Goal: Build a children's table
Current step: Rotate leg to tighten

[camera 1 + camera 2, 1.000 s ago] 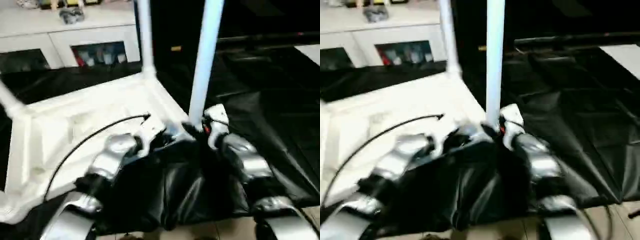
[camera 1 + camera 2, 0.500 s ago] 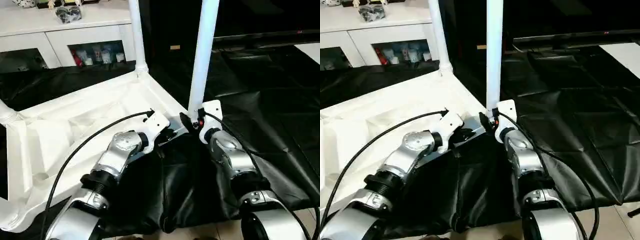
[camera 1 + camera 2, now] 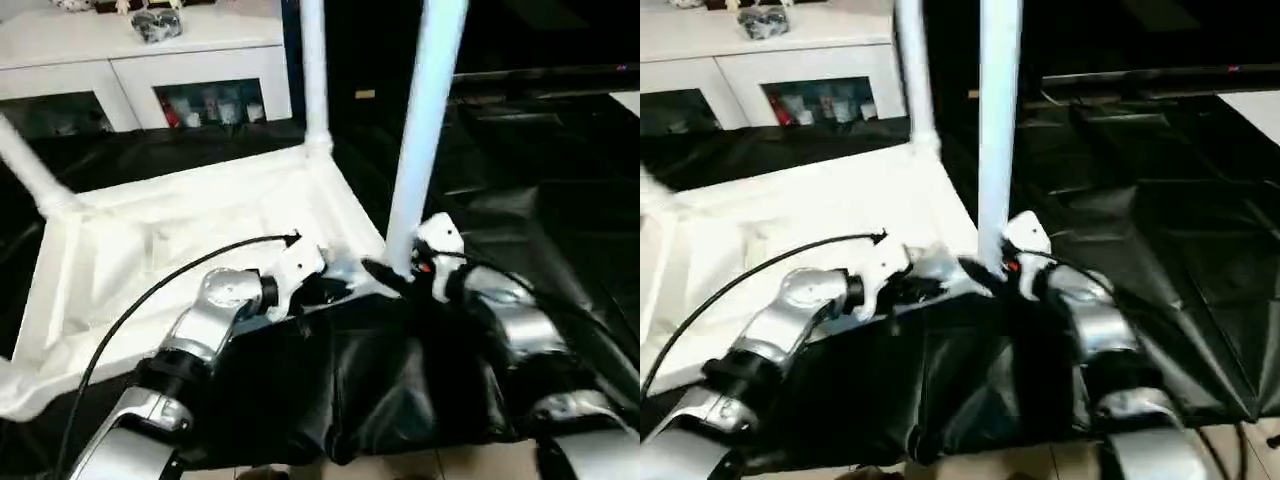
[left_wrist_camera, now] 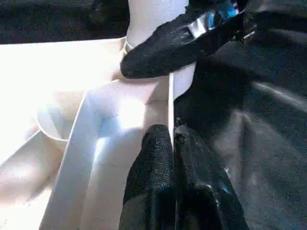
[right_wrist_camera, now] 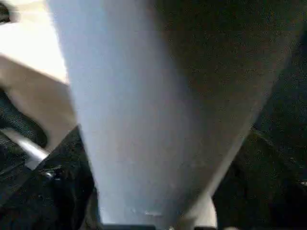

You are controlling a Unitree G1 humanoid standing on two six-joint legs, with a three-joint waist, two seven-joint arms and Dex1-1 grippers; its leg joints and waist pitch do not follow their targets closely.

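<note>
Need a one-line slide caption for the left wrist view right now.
Left claw, shut, pinches the upturned tabletop's rim while the right claw's finger crosses the white leg at its corner.

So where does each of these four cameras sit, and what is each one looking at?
Left eye view: on the head, looking down at the upturned tabletop over both silver forearms.
Right eye view: beside it, showing the same scene, the near leg upright.
Left wrist view: on the left arm, looking along its shut left end effector on the tabletop's rim.
Right wrist view: on the right arm, close against the near leg.
Shared: the right end effector, seen from the left wrist, touches that leg's base.
</note>
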